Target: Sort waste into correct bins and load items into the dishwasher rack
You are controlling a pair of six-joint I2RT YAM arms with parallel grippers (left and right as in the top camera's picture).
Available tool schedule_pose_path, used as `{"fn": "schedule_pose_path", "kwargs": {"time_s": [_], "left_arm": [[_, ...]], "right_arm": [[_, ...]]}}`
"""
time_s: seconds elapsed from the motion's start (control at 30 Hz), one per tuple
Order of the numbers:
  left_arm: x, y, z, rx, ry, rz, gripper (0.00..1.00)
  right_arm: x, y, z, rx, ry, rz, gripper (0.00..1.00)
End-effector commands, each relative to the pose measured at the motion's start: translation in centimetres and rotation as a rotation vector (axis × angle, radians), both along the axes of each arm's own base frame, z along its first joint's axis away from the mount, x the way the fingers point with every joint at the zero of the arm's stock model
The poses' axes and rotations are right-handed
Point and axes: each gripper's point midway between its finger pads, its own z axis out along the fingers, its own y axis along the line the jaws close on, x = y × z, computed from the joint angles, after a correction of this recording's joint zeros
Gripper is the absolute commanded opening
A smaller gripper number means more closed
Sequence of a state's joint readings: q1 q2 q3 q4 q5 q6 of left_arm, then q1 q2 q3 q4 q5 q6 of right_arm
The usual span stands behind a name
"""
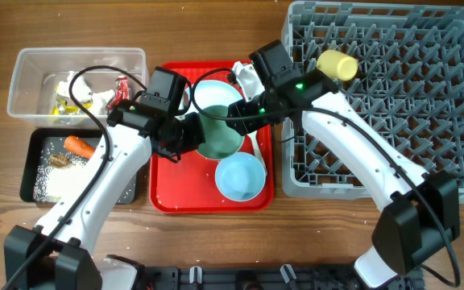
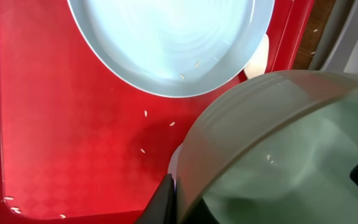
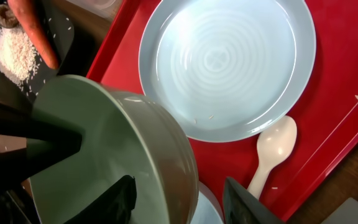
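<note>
Overhead, both arms meet over the red tray (image 1: 167,189) at the green bowl (image 1: 220,133), which hangs tilted on edge above the tray floor. The left gripper (image 1: 182,135) is clamped tight on the bowl's rim at its left side. The right gripper (image 3: 184,202) straddles the opposite rim, one finger inside the bowl and one outside; a gap shows between the outer finger and the wall, so it has no grip yet.

This looks like a handover: the left arm offers the bowl so the right arm can carry it to the rack (image 1: 393,121), where the cup (image 1: 338,66) already lies. The plate (image 3: 229,62), the spoon (image 3: 273,152) and the blue bowl (image 1: 240,177) sit on the red tray, not yet loaded. The waste seems sorted: the carrot (image 1: 79,145) and rice (image 1: 59,184) are in the black tray (image 1: 35,145), and wrappers and tissue are in the tub (image 1: 22,80).

The next move calls for the right jaws to close firmly on the rim before the left lets go. Release too soon and the bowl would likely drop onto the plate or blue bowl below. The right arm then needs to lift clear and set the bowl on edge between the pegs.
</note>
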State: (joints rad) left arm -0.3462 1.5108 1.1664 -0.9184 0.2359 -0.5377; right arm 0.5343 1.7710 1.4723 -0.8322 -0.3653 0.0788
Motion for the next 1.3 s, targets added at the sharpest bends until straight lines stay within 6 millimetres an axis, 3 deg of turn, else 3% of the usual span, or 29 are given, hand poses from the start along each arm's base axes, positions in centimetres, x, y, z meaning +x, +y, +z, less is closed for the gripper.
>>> {"fn": "schedule_pose_path", "kwargs": {"time_s": [0.0,0.07,0.23,0.3,0.37,0.47,0.77,0.9,1.27], "left_arm": [[0.3,-0.8,1.0,-0.040,-0.020,-0.004,0.04],[0.4,-0.8,1.0,-0.041,-0.021,-0.004,0.04],[0.4,-0.8,1.0,-0.041,-0.022,-0.004,0.04],[0.4,-0.8,1.0,-0.041,-0.022,-0.004,0.04],[0.4,-0.8,1.0,-0.041,-0.022,-0.004,0.04],[0.4,-0.8,1.0,-0.041,-0.022,-0.004,0.04],[0.4,-0.8,1.0,-0.041,-0.021,-0.003,0.04],[0.4,-0.8,1.0,-0.041,-0.022,-0.003,0.04],[0.4,-0.8,1.0,-0.042,-0.021,0.000,0.04]], "right_arm": [[0.1,0.3,-0.8,-0.012,0.011,0.004,0.76],[0.1,0.3,-0.8,-0.011,0.014,0.006,1.00],[0.0,0.6,-0.7,0.005,0.019,0.012,1.00],[0.6,0.2,-0.8,-0.017,-0.006,-0.010,0.78],[1.8,-0.7,-1.0,-0.067,-0.035,-0.093,0.70],[2.6,-2.0,-1.1,-0.123,-0.055,-0.179,0.68],[1.7,-2.9,1.2,-0.177,-0.099,-0.234,0.63],[0.8,-1.9,1.4,-0.190,-0.111,-0.204,0.63],[0.7,-1.1,1.6,-0.176,-0.125,-0.189,0.30]]}}
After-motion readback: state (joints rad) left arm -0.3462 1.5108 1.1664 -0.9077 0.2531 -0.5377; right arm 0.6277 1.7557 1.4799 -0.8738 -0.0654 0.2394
